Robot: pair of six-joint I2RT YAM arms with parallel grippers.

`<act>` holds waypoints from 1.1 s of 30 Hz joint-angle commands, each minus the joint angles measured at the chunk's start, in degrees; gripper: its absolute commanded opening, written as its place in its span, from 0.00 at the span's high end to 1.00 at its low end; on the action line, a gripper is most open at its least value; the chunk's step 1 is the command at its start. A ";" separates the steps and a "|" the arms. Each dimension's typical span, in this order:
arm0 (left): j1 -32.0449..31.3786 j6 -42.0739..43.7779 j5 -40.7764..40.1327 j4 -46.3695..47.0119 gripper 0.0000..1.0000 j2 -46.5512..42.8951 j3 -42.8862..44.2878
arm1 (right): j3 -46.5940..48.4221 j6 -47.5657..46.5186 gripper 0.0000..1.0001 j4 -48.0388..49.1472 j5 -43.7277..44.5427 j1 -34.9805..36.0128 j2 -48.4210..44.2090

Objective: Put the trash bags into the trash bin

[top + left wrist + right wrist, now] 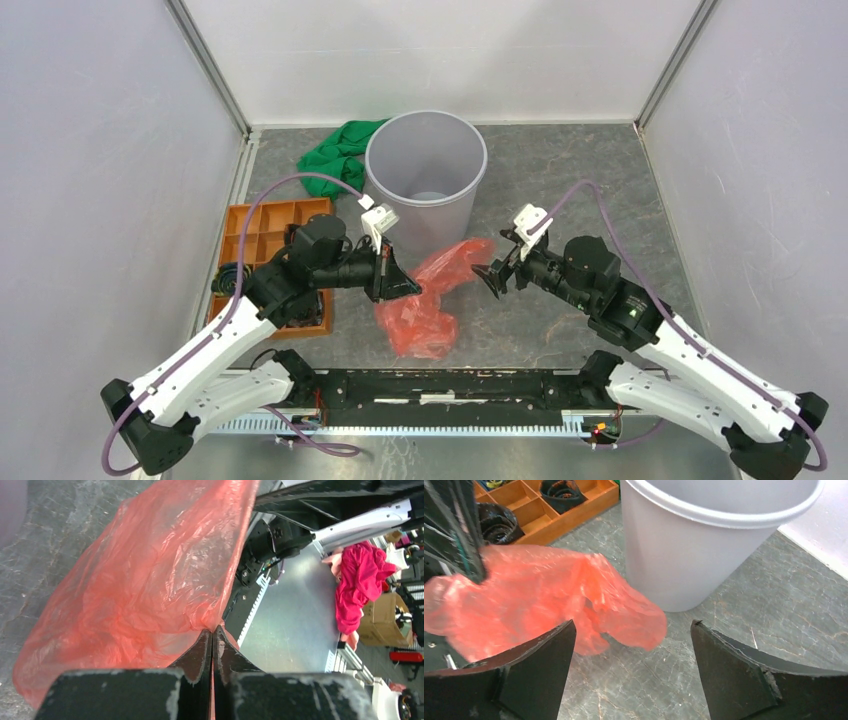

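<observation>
Your left fingers (204,652) are clenched on a fold of the red bag (140,580), tips pressed together with the thin film pinched between them. From that pinch the bag spreads away ahead of the fingers as a wrinkled, glossy sheet.

Your right fingers (561,642) are released, spread wide with nothing between them. The bag's loose end (624,615) lies just ahead of them, nearer one finger than the other; you cannot tell from the wrist view whether it brushes that finger.

From above, the bag (430,295) stretches between the left fingers (412,288) and the right fingers (492,278). Its bulk sags onto the worktop (560,190) below the left fingers, on the side toward the arm bases.

Beyond both sets of fingers, and roughly midway between them, the bin (430,215) stands upright with its mouth open. The bag is wholly outside it, its far end just beside the foot of the bin's wall (684,555).

Outward of your left fingers, behind the left wrist, sits the orange tray (262,225), with black round parts (561,490) in some compartments. Farthest off, a green cloth (335,150) lies beside the bin near the back wall.
</observation>
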 commanded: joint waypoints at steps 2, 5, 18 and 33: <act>0.03 4.71 6.59 -1.73 0.98 0.69 2.32 | -5.35 -2.28 0.05 9.31 -4.90 -5.30 -3.42; 0.01 4.74 7.20 -1.80 0.98 1.10 2.48 | -7.86 -1.62 0.05 11.17 -11.60 -10.11 -4.43; 0.03 7.23 13.79 -0.48 0.98 2.12 3.96 | -26.70 19.12 0.05 52.64 -53.96 -25.30 -1.99; 0.04 10.65 7.99 -2.23 0.98 2.34 3.99 | -28.24 27.76 0.74 64.11 -56.77 -25.36 6.63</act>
